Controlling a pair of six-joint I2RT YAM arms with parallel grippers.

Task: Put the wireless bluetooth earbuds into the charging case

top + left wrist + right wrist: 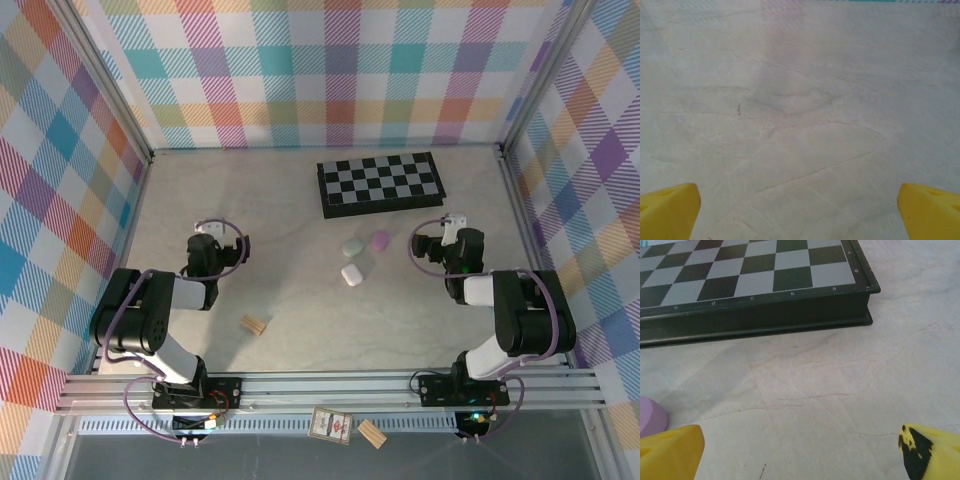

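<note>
Three pebble-shaped charging cases lie mid-table: a pale green case (352, 246), a purple case (380, 239) and a white case (351, 274). All three look closed. The earbuds are hidden or too small to make out. My left gripper (210, 240) (800, 210) hovers low over bare table at the left, open, its yellow fingertips (667, 207) wide apart and nothing between them. My right gripper (447, 238) (800, 450) is open too, right of the cases. The purple case (650, 415) peeks in beside its left fingertip (670, 450).
A black chessboard (380, 183) (755, 285) lies at the back, just beyond the right gripper. A tan wooden block (256, 324) sits near the front left. Checked walls enclose the table. A card (330, 425) and another block (372, 433) lie below the front rail.
</note>
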